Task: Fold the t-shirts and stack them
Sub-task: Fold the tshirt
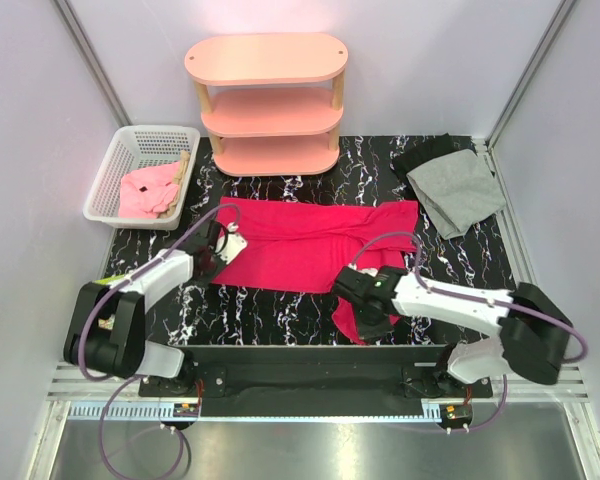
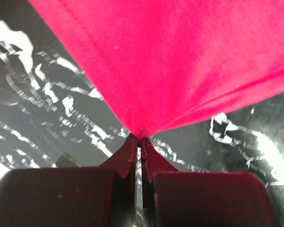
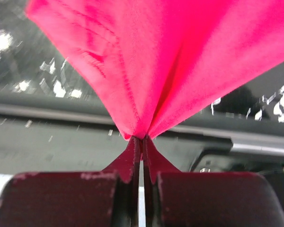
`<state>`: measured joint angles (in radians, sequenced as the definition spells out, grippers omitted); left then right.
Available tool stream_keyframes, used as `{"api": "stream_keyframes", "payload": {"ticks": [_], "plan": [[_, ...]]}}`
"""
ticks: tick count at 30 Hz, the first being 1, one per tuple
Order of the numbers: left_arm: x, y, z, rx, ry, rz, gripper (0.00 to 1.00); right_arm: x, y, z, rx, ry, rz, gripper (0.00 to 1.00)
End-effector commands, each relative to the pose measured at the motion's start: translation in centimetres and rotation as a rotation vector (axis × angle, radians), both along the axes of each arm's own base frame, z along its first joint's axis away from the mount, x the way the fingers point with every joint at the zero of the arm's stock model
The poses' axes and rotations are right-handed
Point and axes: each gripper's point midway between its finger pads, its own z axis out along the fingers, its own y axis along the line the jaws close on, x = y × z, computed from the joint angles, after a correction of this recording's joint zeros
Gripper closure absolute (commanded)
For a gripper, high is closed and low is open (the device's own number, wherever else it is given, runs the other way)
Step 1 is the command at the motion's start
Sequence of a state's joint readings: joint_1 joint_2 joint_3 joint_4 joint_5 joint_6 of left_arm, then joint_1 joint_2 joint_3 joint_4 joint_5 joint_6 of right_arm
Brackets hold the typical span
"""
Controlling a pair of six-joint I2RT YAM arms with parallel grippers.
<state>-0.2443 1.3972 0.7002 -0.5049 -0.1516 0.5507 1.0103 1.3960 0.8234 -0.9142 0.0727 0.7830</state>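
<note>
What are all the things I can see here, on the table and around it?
red t-shirt: 1, crimson, spread across the middle of the table
grey t-shirt: 1, light grey, far right of the table
black cloth: 1, black, at the grey t-shirt's far side
shelf: 1, pink, three tiers, far edge, centre
basket: 1, white, far left
pink cloth: 1, pink, inside the basket
table: 1, black with white veining
left arm: 1, white and black, near left
right arm: 1, white and black, near right
left gripper: 1, dark, shut on the red t-shirt's left edge
right gripper: 1, dark, shut on the red t-shirt's near right part
</note>
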Motion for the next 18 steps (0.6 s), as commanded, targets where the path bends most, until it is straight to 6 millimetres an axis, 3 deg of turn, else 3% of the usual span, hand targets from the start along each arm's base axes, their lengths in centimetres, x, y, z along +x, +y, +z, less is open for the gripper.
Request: {"api": "stream_keyframes", "payload": {"ticks": [1, 13, 17, 18], "plan": [[0.5, 0.1, 3.2, -0.029, -0.085, -0.021, 1.0, -1.8, -0.8, 3.0, 0.065, 0.028, -0.068, 1.0], [-2.1, 1.3, 6.2, -0.004, -0.118, -0.03, 1.0, -3.9, -1.8, 8.9, 0.151, 0.012, -0.122, 1.0], [-2.6, 1.5, 6.4, 0.002, -0.115, -0.034, 1.0, -2.8, -2.3, 11.5, 0.167, -0.071, -0.163, 1.0], [-2.4, 1.5, 6.7, 0.001, -0.124, -0.035, 1.0, -2.0, -2.0, 12.9, 0.187, -0.111, -0.177, 1.0]]}}
